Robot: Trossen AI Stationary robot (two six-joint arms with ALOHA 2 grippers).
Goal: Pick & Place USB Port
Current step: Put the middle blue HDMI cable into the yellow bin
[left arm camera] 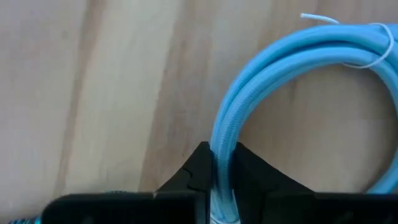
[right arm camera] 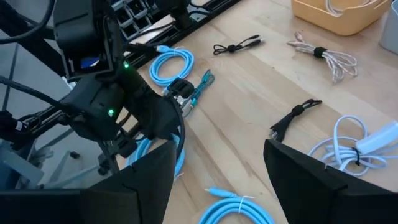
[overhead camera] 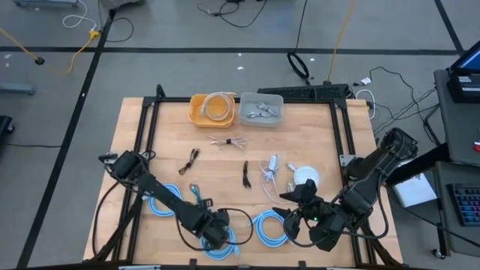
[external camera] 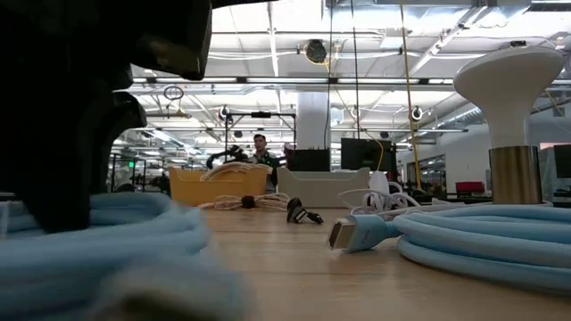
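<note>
Three light blue coiled USB cables lie near the table's near edge. My left gripper (overhead camera: 217, 236) (left arm camera: 221, 190) points down on the middle coil (overhead camera: 234, 244) (left arm camera: 298, 50) and is shut on it; in the low view it is the dark mass (external camera: 62, 134) over blue cable (external camera: 89, 232). Another coil (overhead camera: 270, 229) (external camera: 482, 236) lies flat to its right, its plug (external camera: 343, 234) on the wood. The third coil (overhead camera: 165, 196) (right arm camera: 171, 65) lies to the left. My right gripper (overhead camera: 300, 201) (right arm camera: 217, 155) hovers open above the right coil, touching nothing. My left gripper pinches the rim of the middle blue coil (left arm camera: 219, 158) between its two fingers (left arm camera: 193, 171). It comes from above, pointing down, and the bundled strands run up out of the gap. The rest of the loop lies flat on the wood.
A yellow bin (overhead camera: 196, 112) holding a beige cable and a grey bin (overhead camera: 279, 101) stand at the far edge. Black tied cables (overhead camera: 246, 174) (overhead camera: 190, 160), a beige bundle (overhead camera: 227, 142), a white cable (overhead camera: 270, 174) and a white round object (overhead camera: 305, 178) lie mid-table.
</note>
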